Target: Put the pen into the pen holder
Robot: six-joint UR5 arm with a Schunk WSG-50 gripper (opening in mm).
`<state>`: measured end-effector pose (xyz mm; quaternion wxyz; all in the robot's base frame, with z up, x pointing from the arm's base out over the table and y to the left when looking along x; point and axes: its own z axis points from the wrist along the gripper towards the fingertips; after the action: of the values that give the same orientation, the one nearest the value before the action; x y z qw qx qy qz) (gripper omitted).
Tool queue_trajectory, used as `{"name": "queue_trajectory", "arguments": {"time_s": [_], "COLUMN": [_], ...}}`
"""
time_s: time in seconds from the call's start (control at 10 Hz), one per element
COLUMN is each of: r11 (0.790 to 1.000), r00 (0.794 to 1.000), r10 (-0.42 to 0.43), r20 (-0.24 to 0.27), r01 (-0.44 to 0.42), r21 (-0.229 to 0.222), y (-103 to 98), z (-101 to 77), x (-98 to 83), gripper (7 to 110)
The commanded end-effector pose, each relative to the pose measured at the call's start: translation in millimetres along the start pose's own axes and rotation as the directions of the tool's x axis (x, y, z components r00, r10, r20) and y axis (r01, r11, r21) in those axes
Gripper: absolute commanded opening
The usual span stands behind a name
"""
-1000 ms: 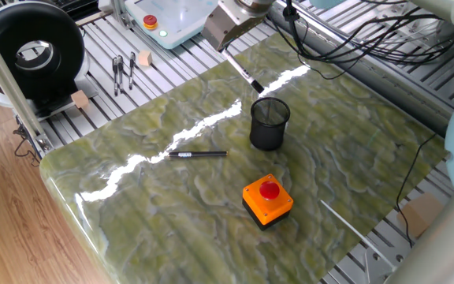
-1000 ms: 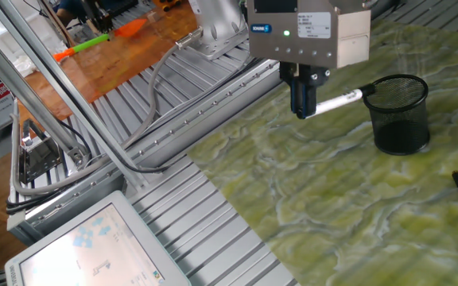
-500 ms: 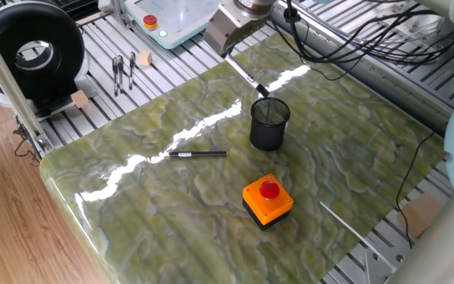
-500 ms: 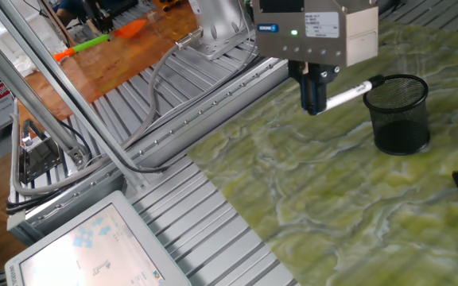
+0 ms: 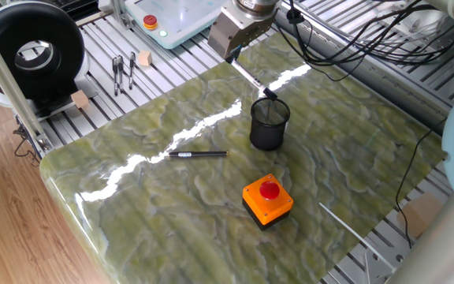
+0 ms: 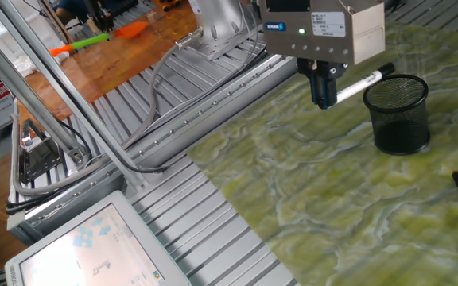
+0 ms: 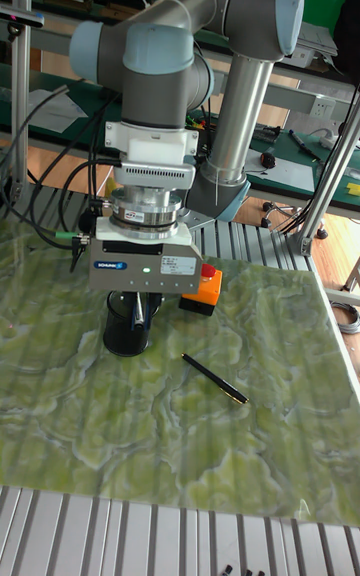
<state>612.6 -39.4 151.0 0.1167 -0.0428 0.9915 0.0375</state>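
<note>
End effector [image 6: 324, 98] clamps the pen [image 6: 358, 83] near its rear end, held airborne and slanted. Dark tip sits right at the pen holder [image 6: 401, 114] rim, likely staged for tipping it in. Black pen [image 5: 198, 155] lies unused on table [image 5: 345, 150].

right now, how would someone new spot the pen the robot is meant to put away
Find the green marbled table and the black mesh cup near its middle. The pen is the pale one clamped in the end effector, slanting above the cup's rim; the other pen is black and lies flat.
</note>
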Motion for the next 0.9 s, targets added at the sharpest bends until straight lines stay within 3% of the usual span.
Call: {"name": "queue_trajectory", "arguments": {"time_s": [0.0, 0.5, 0.8], "r11": [0.998, 0.998, 0.997], "r00": [0.999, 0.997, 0.998], "r10": [0.053, 0.065, 0.062], "r20": [-0.002, 0.052, 0.02], "r01": [-0.053, -0.063, -0.063], "r21": [-0.015, -0.022, 0.037], "y": [2.9, 3.8, -10.6], "z": [-1.5, -1.9, -1.7], "x": [0.1, -13.5, -4.5], "gripper": [7, 7, 7]}}
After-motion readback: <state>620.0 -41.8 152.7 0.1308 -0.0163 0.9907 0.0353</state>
